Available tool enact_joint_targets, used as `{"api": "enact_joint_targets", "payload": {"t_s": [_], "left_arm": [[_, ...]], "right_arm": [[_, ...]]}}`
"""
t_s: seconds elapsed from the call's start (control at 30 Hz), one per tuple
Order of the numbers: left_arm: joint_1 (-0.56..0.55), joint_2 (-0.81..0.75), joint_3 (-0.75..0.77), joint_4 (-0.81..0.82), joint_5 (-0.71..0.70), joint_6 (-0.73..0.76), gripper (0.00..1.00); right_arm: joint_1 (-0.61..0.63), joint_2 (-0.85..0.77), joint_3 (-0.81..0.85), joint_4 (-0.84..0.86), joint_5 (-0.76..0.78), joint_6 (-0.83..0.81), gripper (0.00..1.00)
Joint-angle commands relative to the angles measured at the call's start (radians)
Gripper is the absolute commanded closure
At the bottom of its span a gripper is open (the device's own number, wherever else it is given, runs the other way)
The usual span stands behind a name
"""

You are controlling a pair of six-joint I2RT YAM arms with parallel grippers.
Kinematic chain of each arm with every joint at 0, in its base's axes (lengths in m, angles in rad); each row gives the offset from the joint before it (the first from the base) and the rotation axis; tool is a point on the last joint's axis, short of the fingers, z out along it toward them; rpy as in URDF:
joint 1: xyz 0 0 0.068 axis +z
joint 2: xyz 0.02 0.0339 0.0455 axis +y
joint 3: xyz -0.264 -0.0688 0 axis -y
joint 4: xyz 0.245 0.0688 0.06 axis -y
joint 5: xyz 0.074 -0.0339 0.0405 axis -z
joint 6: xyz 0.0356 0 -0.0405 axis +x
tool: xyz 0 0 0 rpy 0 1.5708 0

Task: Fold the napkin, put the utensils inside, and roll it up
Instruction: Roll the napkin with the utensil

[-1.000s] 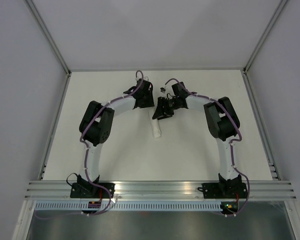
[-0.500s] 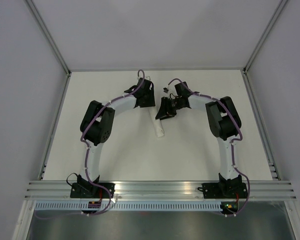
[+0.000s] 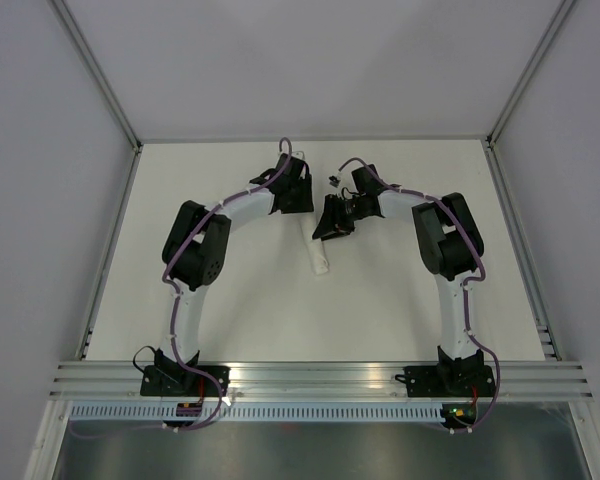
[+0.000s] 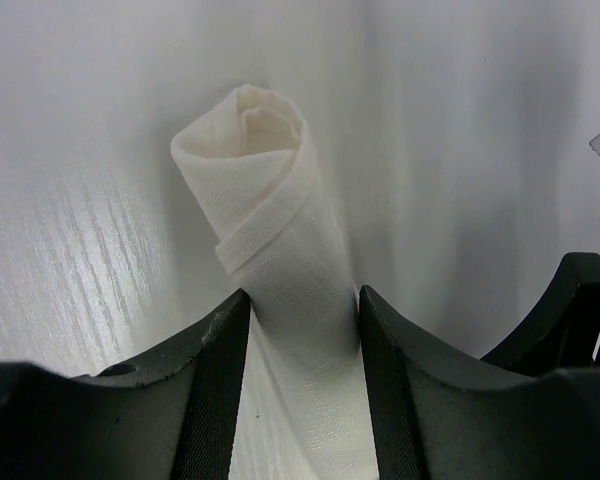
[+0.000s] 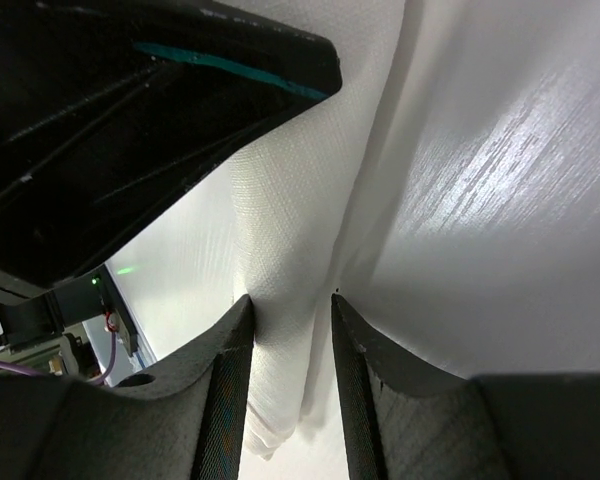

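The napkin is rolled into a narrow white tube lying on the tabletop between the two arms. It shows end-on in the left wrist view and lengthwise in the right wrist view. The utensils are hidden; none show. My left gripper is about half open and opening round the roll's far part, a finger on either side of it. My right gripper is closed round the roll's middle, its left finger on the cloth. The left gripper's black body sits close above it.
The off-white table is bounded by grey walls with metal posts on the left and right. An aluminium rail with both arm bases runs along the near edge.
Both grippers have shifted slightly to the right. The roll has swung with them, its near end moving a little right.
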Motion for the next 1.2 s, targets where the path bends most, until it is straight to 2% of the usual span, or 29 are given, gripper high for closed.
{"api": "enact_joint_targets", "payload": {"t_s": [0.0, 0.47, 1.17], "left_arm": [[-0.006, 0.016, 0.054, -0.003, 0.043, 0.043, 0.47], [-0.006, 0.013, 0.072, -0.002, 0.07, 0.062, 0.46], [-0.003, -0.024, 0.075, -0.009, 0.063, 0.094, 0.42]], "right_arm": [[-0.004, -0.051, -0.007, -0.002, 0.01, 0.034, 0.57], [-0.004, -0.103, 0.032, -0.036, 0.019, 0.004, 0.55], [-0.015, -0.1, 0.059, -0.097, 0.088, -0.067, 0.55]]}}
